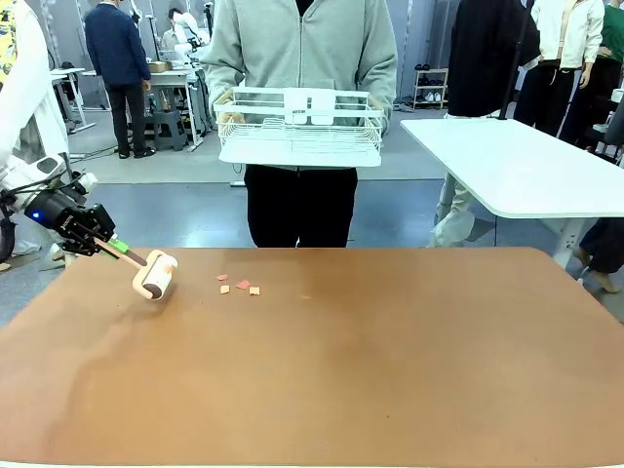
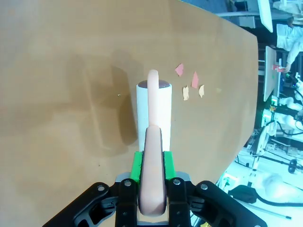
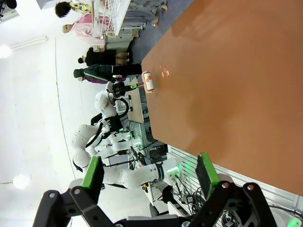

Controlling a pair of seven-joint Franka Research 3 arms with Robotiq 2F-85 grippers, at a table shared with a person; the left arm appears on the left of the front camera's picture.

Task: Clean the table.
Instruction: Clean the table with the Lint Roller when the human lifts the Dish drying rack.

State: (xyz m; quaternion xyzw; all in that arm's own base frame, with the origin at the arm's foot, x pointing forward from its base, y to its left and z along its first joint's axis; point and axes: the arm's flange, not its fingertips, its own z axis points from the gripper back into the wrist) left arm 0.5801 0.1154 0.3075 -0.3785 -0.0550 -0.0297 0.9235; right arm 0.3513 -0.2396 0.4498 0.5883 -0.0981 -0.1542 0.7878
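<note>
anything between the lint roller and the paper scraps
Only bare reddish-brown table between the white pink-handled lint roller and small pink-and-tan paper scraps, seen in front view.

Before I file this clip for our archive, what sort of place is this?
Probably a robotics lab or workshop hall: the left gripper clamps a pink-handled white lint roller on the reddish-brown matte table, and a smaller white-topped table stands beyond.

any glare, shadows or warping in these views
Front view: even light, a soft sheen on the table. Left wrist view: table paler and yellower, soft shadows beside the roller. Right wrist view: rolled sideways, bright lamps and washed-out white at picture left.
</note>
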